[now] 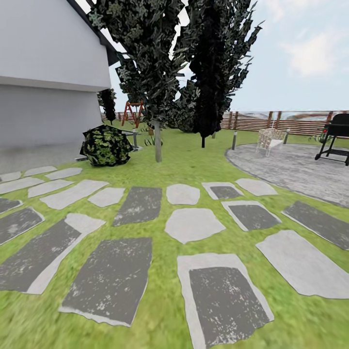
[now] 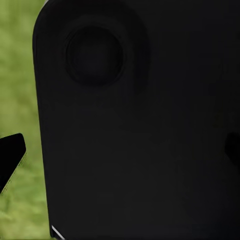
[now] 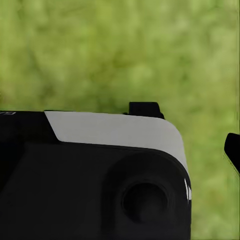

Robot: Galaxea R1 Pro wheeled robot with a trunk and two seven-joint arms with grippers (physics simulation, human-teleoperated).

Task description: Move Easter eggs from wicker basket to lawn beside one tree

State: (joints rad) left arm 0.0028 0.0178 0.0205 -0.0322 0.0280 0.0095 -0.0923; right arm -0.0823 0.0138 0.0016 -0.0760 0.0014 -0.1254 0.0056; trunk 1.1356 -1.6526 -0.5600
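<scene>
Well, we face the garden's lawn (image 1: pixel 194 160), where grey and pale stepping stones (image 1: pixel 194 224) lie in rows across the near grass. At the lawn's far edge runs a slatted wooden fence (image 1: pixel 300 122). A white house (image 1: pixel 48 72) stands along the left side, with a leafy dark bush (image 1: pixel 105 144) just beside its corner. Past the stones rises a tree (image 1: pixel 157 138) with a slim pale trunk and dark crown, and near it a narrow, darker cypress-like tree (image 1: pixel 208 72). On the right, a round paved patio (image 1: pixel 291 167) carries a black grill (image 1: pixel 335 135) at its far right edge and a pale wicker chair (image 1: pixel 269 139) at its far edge.

Both wrist views look past dark robot housing onto blurred grass. In the left wrist view two dark fingertips poke in, one at each side; in the right wrist view a dark tip (image 3: pixel 233 150) shows, perhaps a finger. How far either gripper is spread, or whether it holds anything, we cannot tell
</scene>
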